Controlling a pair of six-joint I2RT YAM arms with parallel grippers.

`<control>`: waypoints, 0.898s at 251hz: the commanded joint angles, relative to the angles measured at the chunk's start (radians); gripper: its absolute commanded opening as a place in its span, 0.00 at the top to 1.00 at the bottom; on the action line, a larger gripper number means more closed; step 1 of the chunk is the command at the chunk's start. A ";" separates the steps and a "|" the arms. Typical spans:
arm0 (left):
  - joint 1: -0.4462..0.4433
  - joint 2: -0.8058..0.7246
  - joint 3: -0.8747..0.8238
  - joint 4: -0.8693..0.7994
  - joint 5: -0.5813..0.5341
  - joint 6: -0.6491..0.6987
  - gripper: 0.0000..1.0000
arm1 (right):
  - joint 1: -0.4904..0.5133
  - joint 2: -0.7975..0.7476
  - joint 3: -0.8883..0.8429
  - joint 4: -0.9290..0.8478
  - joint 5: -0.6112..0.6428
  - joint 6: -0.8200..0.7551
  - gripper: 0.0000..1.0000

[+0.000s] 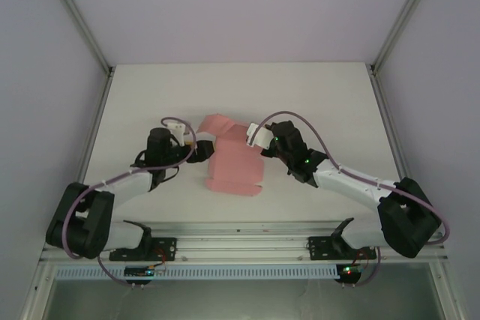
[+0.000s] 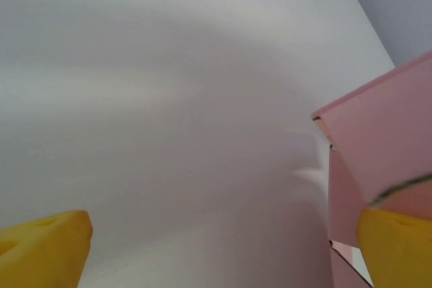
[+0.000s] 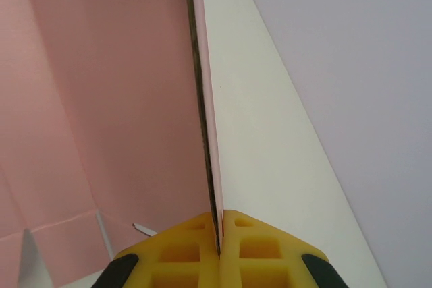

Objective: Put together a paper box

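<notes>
The paper box (image 1: 234, 164) is a pink creased card sheet, partly folded, lying mid-table between the two arms. My right gripper (image 1: 258, 145) is at its upper right edge. In the right wrist view the yellow fingers (image 3: 182, 251) are pressed together on a raised pink panel (image 3: 121, 99), seen edge-on. My left gripper (image 1: 198, 149) is at the sheet's left edge and is open wide. In the left wrist view its yellow fingertips (image 2: 44, 247) stand far apart, with bare table between them. The pink card (image 2: 378, 133) stands up beside the right-hand finger.
The white table (image 1: 315, 95) is bounded by pale walls, with aluminium frame posts (image 1: 82, 28) at the back corners. A rail (image 1: 247, 241) along the near edge carries both arm bases. Purple cables loop over each arm.
</notes>
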 commanded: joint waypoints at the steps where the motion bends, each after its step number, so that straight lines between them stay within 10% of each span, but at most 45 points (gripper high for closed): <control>1: -0.039 0.039 0.063 -0.024 -0.087 0.036 0.00 | 0.021 0.009 0.014 0.004 -0.012 0.019 1.00; 119: -0.189 0.185 0.212 -0.214 -0.424 0.066 0.00 | 0.051 0.045 0.039 -0.057 -0.007 0.010 1.00; 225: -0.149 -0.239 0.062 -0.385 -0.378 0.122 0.00 | 0.034 0.166 0.104 -0.015 0.180 -0.086 1.00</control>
